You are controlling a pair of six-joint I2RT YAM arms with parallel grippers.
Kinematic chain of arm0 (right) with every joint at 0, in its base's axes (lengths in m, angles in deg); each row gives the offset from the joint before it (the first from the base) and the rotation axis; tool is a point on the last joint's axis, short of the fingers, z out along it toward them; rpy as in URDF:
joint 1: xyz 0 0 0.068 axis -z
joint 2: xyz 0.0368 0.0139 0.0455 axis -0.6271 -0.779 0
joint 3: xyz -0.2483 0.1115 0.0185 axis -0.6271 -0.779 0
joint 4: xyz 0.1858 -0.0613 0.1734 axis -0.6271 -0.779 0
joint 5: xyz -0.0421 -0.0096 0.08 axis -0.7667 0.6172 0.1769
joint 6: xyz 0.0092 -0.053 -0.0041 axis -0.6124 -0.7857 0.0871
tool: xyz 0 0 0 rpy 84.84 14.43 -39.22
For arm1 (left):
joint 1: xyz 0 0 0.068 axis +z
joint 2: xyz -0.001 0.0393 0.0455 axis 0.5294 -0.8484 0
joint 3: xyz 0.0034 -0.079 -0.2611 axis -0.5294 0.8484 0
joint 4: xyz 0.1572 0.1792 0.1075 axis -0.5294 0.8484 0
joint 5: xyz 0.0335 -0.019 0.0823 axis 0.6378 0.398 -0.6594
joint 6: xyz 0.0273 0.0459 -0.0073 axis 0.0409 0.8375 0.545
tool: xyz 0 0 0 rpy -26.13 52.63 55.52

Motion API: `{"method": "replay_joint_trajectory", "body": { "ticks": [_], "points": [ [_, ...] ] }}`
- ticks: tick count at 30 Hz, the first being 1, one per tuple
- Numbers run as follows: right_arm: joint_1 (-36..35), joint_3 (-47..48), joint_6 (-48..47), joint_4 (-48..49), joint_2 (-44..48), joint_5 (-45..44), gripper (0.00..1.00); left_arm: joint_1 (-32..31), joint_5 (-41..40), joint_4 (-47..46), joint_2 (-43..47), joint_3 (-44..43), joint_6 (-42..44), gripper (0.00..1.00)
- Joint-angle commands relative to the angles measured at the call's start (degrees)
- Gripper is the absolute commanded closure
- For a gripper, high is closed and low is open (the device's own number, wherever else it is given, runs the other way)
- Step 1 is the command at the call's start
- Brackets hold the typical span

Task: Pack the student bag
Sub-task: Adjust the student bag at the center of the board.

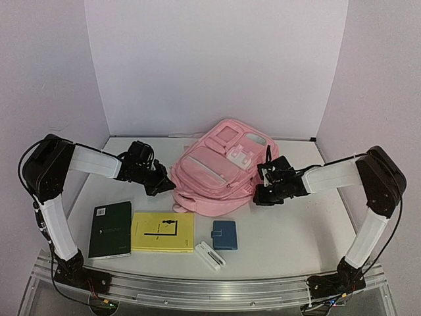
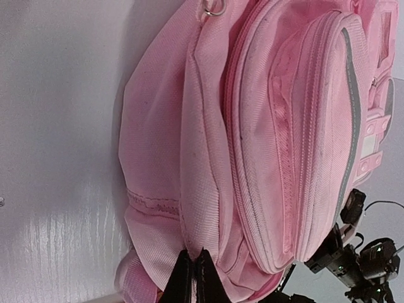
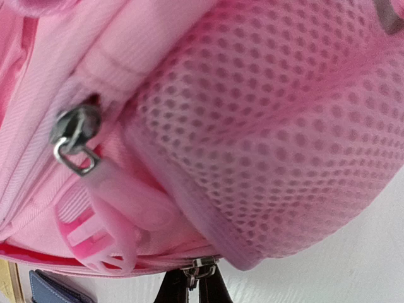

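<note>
Four items wait unpacked, lower centre of top view: dark notebook, yellow book, blue case, white obj. Mid-frame beyond them lies student bag. Left gripper clenched on its fabric, right gripper pinching a zip pull. Packing not begun; bag prob needs opening first.

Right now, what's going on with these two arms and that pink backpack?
Both arms are at the student bag, which lies on the table. The left gripper is shut, pinching its fabric on one side. The right gripper is shut on a zipper pull on the other. A green notebook, yellow book, blue case and white item lie unpacked nearer the arms.
</note>
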Motion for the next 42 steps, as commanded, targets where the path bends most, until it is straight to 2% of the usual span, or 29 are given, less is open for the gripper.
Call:
{"method": "replay_joint_trajectory", "body": {
  "ticks": [1, 9, 18, 23, 28, 32, 38, 42],
  "points": [
    [-6.1, 3.3, 2.8, -6.1, 2.8, -1.4, 1.0, -1.1, -1.0, -3.2, 0.3, -3.4, -1.2, 1.0],
    [-14.6, 11.3, 6.4, -13.4, 1.1, -1.5, 1.0, -1.3, -5.1, -2.8, 2.1, -3.7, -2.2, 1.0],
    [-23.3, 22.7, 8.9, -14.7, -5.4, 0.2, 1.0, -1.4, -5.2, -3.0, 1.7, -6.3, -2.3, 1.0],
    [-26.4, 30.3, 10.6, -14.8, -11.6, -0.1, 1.0, -1.6, -5.4, -2.9, 1.4, -7.2, -2.2, 1.0],
    [-26.9, 34.3, 13.0, -14.8, -13.9, 0.1, 1.0, -1.6, -5.6, -1.4, 1.1, -8.5, -0.5, 1.0],
    [-26.9, 33.5, 13.7, -15.2, -12.3, -1.9, 1.0, -0.8, -6.0, 0.3, 1.7, -10.7, 0.2, 1.0],
    [-25.3, 27.1, 14.8, -18.3, -6.4, -7.6, 1.0, 0.1, -5.0, 2.0, 3.5, -16.7, 1.0, 1.0],
    [-23.2, 23.5, 15.9, -18.8, -3.4, -8.3, 1.0, 0.1, -4.6, 0.2, 5.4, -16.8, 0.1, 1.0]
  ]
}}
